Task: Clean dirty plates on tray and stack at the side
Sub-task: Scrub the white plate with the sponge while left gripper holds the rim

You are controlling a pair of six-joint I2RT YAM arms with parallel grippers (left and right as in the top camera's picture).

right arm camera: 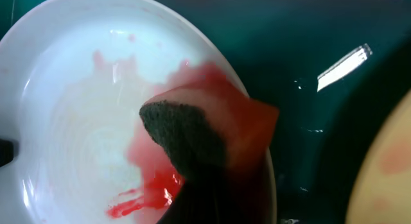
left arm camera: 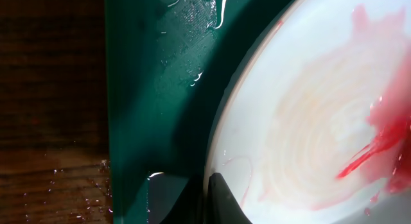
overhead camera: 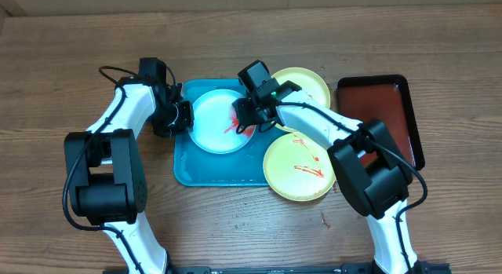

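Observation:
A mint-white plate (overhead camera: 213, 126) lies on the turquoise tray (overhead camera: 216, 170), smeared with red sauce (right arm camera: 151, 195) on its right side. My left gripper (overhead camera: 182, 117) is shut on this plate's left rim, with one dark finger (left arm camera: 225, 201) lying on the plate (left arm camera: 308, 121). My right gripper (overhead camera: 252, 111) is shut on a sponge (right arm camera: 199, 137), whose dark scouring face is turned up on the plate (right arm camera: 70, 121) at the sauce. Two yellow-green plates rest to the right: a clean one (overhead camera: 310, 85) behind, and one with red streaks (overhead camera: 298, 168) overlapping the tray's right edge.
A dark red tray with a black rim (overhead camera: 384, 117) sits at the far right on the wooden table (overhead camera: 63, 70). Water drops glisten on the turquoise tray (left arm camera: 148, 89) and on the wood beside it.

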